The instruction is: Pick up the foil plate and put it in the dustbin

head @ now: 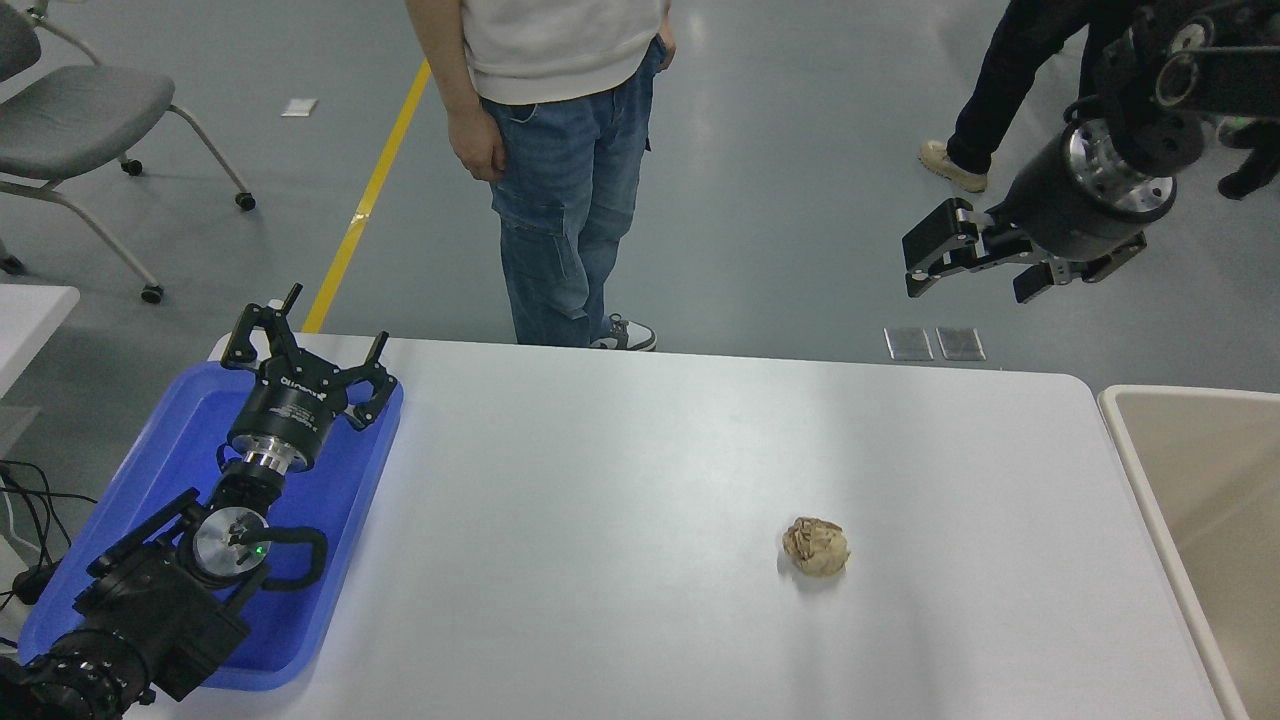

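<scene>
The white table (640, 480) filled much of the lower half of the head view, its far edge running across the middle of the picture. Off its right end stood the beige dustbin (1215, 500), cut by the picture's edge, with its pale rim just beside the table's right side; of its inside only bare beige wall showed. The foil plate did not show anywhere in the picture, neither on the table nor in the part of the dustbin that could be seen.

A blue plastic tray (160, 470) lay on the table's left end. The left arm was parked over it, and the left gripper (300, 345) sat above the tray's far edge with its jaws spread wide and holding nothing.

A person in a white top and blue jeans (565, 190) stood at the table's far side, one hand (473, 147) hanging by the hip. Another person's dark-trousered legs (1010, 70) showed at the upper right.

The right arm came in from the upper right, high above the floor beyond the table's far right corner. The right gripper (975, 262) pointed mostly down, its jaws parted and empty.

A small crumpled brown paper ball (816, 547) rested alone on the table, right of centre, well apart from both grippers and the dustbin.
</scene>
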You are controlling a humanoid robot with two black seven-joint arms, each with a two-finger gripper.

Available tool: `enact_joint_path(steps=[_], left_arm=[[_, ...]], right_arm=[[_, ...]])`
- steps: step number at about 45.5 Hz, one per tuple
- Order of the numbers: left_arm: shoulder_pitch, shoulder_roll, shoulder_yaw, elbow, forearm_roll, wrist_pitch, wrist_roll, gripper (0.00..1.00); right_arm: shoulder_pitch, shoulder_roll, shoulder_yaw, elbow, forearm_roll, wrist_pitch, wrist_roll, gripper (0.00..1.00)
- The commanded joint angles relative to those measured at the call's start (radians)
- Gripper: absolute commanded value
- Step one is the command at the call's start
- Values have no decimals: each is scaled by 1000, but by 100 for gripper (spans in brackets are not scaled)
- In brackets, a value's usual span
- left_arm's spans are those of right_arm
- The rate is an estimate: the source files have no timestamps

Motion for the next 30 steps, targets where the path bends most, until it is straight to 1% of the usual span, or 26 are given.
enact_joint_path(steps=[1, 30], left_arm=[[0, 0, 0, 0, 0, 0, 0, 100], [0, 0, 0, 0, 0, 0, 1, 100]], right_arm=[[82, -10, -1, 45, 0, 39, -1, 100], [72, -7, -38, 47, -10, 39, -2, 100]])
